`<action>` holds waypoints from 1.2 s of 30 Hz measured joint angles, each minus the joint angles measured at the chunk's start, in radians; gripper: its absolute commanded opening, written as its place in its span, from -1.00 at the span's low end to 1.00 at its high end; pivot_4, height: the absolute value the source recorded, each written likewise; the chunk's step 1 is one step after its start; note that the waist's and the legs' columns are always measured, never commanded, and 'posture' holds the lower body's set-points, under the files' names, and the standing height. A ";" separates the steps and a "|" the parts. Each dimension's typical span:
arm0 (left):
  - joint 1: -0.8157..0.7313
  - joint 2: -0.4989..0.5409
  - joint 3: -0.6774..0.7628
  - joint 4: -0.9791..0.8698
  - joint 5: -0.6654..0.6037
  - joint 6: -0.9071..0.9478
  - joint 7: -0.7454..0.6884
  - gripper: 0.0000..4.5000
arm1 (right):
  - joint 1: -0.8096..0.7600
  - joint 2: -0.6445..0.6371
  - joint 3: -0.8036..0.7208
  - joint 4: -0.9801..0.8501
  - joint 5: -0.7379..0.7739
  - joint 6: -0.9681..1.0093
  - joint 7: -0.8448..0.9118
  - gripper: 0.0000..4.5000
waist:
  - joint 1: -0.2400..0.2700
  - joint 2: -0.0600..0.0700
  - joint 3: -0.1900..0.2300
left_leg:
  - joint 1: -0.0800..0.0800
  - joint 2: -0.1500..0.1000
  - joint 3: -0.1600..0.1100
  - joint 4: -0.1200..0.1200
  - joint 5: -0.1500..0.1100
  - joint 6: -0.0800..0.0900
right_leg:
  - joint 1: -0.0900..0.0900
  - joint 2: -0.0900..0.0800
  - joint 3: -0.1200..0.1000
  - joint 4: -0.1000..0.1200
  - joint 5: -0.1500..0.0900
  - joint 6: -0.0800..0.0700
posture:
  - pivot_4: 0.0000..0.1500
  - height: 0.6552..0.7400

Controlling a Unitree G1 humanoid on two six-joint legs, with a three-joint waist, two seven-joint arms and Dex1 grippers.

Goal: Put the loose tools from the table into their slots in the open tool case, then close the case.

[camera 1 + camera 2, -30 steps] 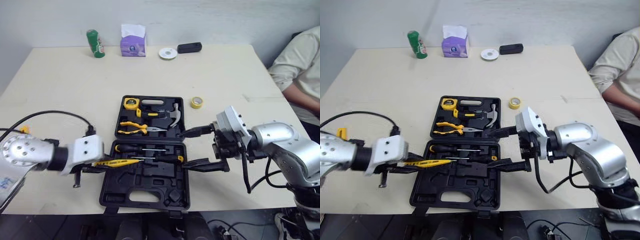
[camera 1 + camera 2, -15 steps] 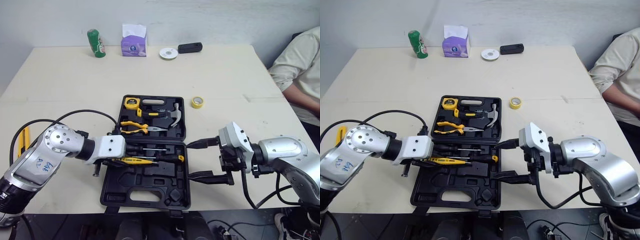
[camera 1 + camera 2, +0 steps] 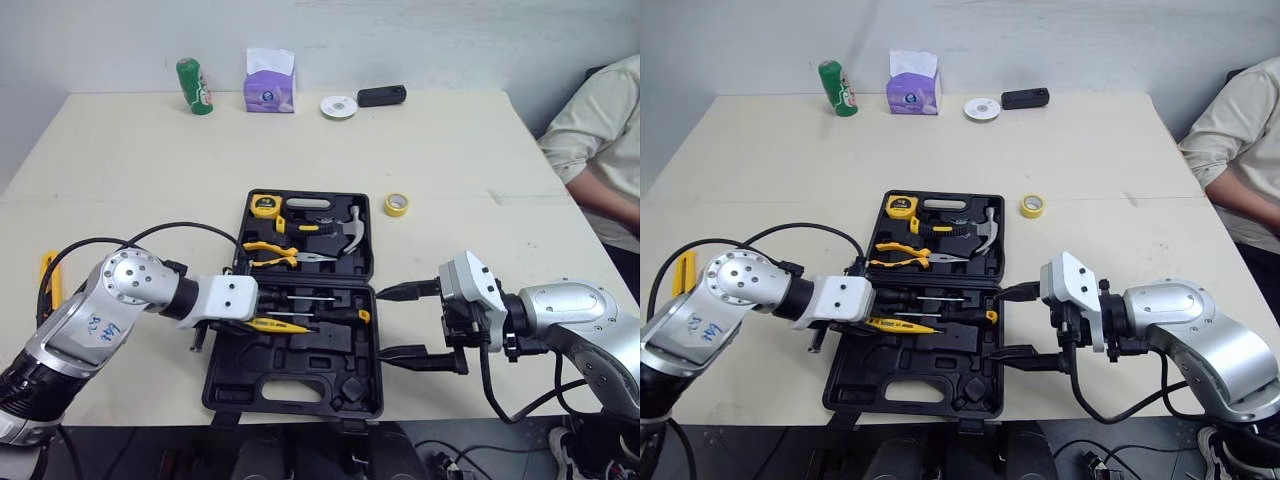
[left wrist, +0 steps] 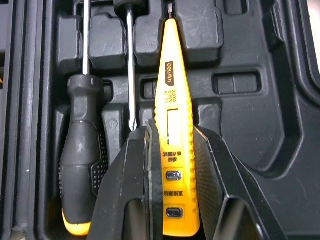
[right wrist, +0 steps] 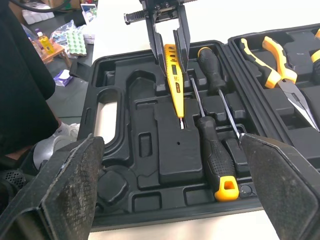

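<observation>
The black tool case [image 3: 300, 362] lies open on the table. Its far half holds a tape measure [image 3: 263, 206], pliers [image 3: 285, 255] and a hammer [image 3: 340, 230]. Two screwdrivers [image 3: 305, 300] lie in the near half. My left gripper [image 3: 250, 320] is shut on a yellow tester pen [image 4: 172, 100], held low over the near half beside the screwdrivers [image 4: 82, 145]; I cannot tell whether it touches the tray. My right gripper [image 3: 400, 322] stands open just right of the case, with nothing between its fingers. The right wrist view shows the left gripper [image 5: 170, 47] and the pen [image 5: 175, 87].
A yellow tool [image 3: 46, 275] lies at the table's left edge. A yellow tape roll [image 3: 395, 204] sits right of the case. A green can [image 3: 192, 86], tissue pack [image 3: 270, 80], white disc [image 3: 338, 105] and black object [image 3: 380, 95] line the far edge. A person [image 3: 600, 140] sits at the right.
My left gripper carried the tester pen rightward, from the case's left edge to over its near half. My right gripper drew back a little to the right, still open.
</observation>
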 measured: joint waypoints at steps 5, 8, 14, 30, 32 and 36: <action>-0.009 -0.005 0.000 0.000 -0.029 0.057 -0.039 0.25 | 0.000 0.000 0.000 0.000 0.003 0.003 0.000 1.00 | 0.000 0.000 0.000 | 0.000 0.000 0.000 0.001 0.000 0.000 | 0.000 0.000 0.000 0.000 0.000 0.000 | 1.00 0.80; 0.010 0.013 0.044 -0.005 -0.104 0.089 -0.086 0.66 | 0.001 -0.009 -0.005 -0.001 0.021 0.007 0.005 1.00 | -0.003 0.000 0.000 | 0.000 0.000 0.000 0.001 0.000 0.000 | 0.000 0.000 0.000 0.001 0.000 0.000 | 1.00 0.80; 0.136 -0.025 0.217 0.060 -0.197 -0.073 -0.117 0.66 | -0.001 -0.013 -0.004 0.000 0.019 0.004 0.005 1.00 | -0.003 0.000 0.000 | 0.001 0.000 0.000 0.001 0.000 0.000 | 0.001 0.000 0.001 0.002 0.000 0.000 | 1.00 0.80; 0.212 -0.211 0.249 0.192 -0.251 -0.270 -0.026 -0.98 | -0.028 0.022 0.037 0.049 -0.011 -0.020 0.010 1.00 | -0.004 -0.002 0.000 | 0.001 0.000 0.000 0.002 0.000 0.000 | 0.001 -0.001 0.000 0.002 0.000 0.001 | 1.00 0.80; 0.212 -0.209 0.248 0.191 -0.251 -0.270 -0.031 -0.98 | -0.026 0.026 0.037 0.049 -0.011 -0.020 0.010 1.00 | -0.003 -0.002 0.000 | 0.001 0.000 0.000 0.002 0.000 0.000 | 0.001 -0.001 0.000 0.002 0.000 0.001 | 1.00 0.80; 0.211 -0.216 0.238 0.201 -0.232 -0.287 -0.025 -0.98 | -0.026 0.037 0.035 0.051 -0.002 -0.016 0.002 1.00 | -0.003 -0.002 0.000 | 0.001 0.000 0.000 0.002 0.000 0.000 | 0.001 -0.001 0.000 0.002 0.000 0.001 | 1.00 0.80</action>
